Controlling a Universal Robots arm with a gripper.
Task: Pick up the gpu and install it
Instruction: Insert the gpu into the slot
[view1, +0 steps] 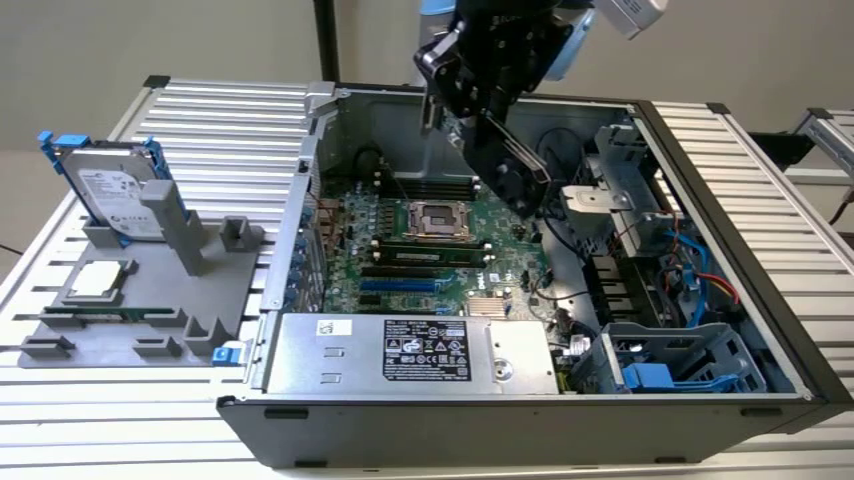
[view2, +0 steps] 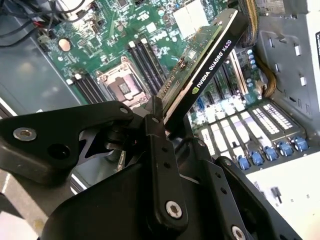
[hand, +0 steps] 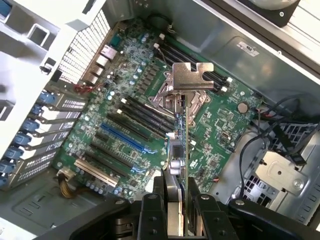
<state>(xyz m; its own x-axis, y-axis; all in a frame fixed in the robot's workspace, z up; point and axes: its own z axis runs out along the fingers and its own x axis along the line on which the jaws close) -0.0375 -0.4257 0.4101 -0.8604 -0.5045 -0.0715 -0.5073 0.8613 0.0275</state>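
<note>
One hand (hand: 176, 205) clamps the gpu (hand: 192, 78) above the motherboard (hand: 125, 95) inside the open case (view1: 441, 435).

Shiny, probably metal bracket (hand: 191, 77) on gpu (hand: 179, 150)

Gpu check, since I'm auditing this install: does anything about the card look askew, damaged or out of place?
Nothing looks damaged. The green-and-black gpu card is clamped in the black gripper and hangs at a slant above the green motherboard. It is not seated in any slot.
</note>
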